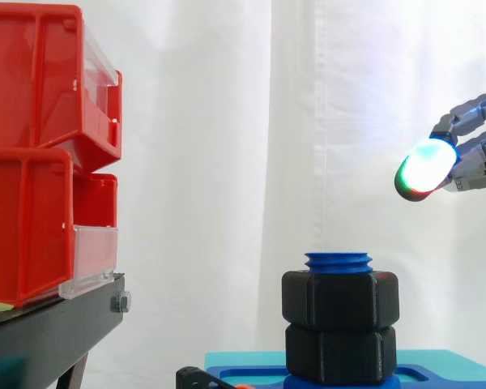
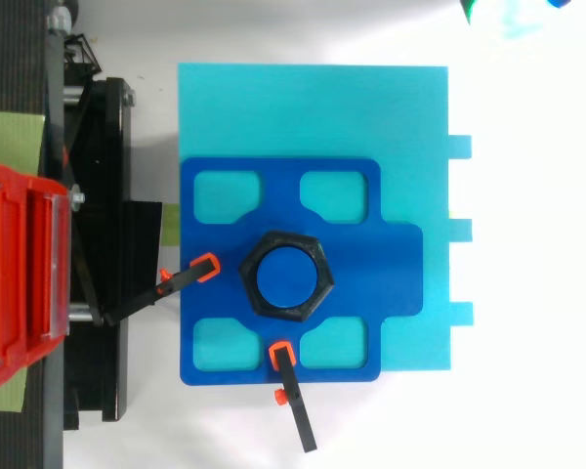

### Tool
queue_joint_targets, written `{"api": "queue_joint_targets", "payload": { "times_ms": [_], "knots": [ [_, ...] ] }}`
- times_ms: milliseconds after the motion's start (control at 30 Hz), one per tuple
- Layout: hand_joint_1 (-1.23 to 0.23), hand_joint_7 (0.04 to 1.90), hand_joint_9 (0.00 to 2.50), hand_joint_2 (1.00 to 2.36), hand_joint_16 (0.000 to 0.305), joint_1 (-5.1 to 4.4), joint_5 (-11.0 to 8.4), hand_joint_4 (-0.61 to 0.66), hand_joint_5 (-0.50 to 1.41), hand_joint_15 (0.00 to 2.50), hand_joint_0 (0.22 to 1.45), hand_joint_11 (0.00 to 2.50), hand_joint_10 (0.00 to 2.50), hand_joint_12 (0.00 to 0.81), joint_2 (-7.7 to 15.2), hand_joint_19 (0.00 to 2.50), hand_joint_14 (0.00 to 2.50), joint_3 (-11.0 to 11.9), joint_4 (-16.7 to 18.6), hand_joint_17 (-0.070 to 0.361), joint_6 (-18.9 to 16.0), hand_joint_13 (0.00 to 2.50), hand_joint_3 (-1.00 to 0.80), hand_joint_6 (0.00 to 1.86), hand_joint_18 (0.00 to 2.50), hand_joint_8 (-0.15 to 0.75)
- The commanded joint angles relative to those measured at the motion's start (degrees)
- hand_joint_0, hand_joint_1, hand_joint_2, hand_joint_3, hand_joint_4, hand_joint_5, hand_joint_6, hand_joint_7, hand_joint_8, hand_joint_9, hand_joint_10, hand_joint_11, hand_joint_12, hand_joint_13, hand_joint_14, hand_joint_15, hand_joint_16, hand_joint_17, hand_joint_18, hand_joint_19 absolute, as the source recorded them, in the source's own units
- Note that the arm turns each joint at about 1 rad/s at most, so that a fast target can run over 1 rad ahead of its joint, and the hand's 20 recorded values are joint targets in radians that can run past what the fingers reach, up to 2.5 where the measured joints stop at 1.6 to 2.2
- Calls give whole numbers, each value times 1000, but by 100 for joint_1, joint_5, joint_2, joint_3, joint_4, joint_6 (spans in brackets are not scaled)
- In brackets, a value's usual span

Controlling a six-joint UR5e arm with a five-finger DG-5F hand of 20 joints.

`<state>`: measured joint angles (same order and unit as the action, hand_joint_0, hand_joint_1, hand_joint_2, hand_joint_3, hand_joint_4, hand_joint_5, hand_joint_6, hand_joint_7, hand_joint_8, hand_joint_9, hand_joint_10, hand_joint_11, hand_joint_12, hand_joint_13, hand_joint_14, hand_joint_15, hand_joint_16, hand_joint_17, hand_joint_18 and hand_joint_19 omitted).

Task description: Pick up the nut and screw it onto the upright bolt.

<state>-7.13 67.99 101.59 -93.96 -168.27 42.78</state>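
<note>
The hand [image 1: 473, 143] is hovering at the right edge of the side view, well above and to the right of the bolt [image 1: 338, 261], touching nothing; its fingers are lying loosely together, fairly straight, and holding nothing, with one glowing fingertip [image 1: 425, 168] pointing left. In the top view its glow [image 2: 513, 12] is showing at the upper edge, beyond the cyan board [image 2: 313, 107]. The blue bolt is standing upright on the blue base plate [image 2: 396, 274], with two black hexagonal nuts sitting on it: the upper nut [image 1: 340, 298] is resting directly on the lower nut [image 1: 340, 352], a few blue threads projecting above it. Two orange-tipped clamps [image 2: 186, 278] [image 2: 291, 391] are gripping the plate's left and lower edges. Red bins [image 1: 40, 154] are standing stacked on the black stand [image 1: 57, 324] at the left
</note>
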Motion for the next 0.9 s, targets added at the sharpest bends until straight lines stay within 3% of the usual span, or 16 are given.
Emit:
{"api": "queue_joint_targets", "payload": {
  "times_ms": [0, 500, 867],
  "knots": [
    [-341, 668, 50, 1000, 48, -7, 13, 102, -244, 0, 463, 0, 0, 350, 1, 0, 0, 0, -13, 107, -710, 0, -500, 502, 0, 195],
    [-347, 680, 0, 1000, 49, -78, 13, 112, -246, 0, 454, 0, 0, 346, 1, 0, 0, 0, -30, 111, -552, 0, -500, 502, 0, 188],
    [-355, 689, 0, 1000, 49, -113, 13, 110, -246, 0, 455, 0, 0, 350, 1, 0, 0, 0, -285, 111, -402, 0, -500, 502, 0, 194]
  ]
}}
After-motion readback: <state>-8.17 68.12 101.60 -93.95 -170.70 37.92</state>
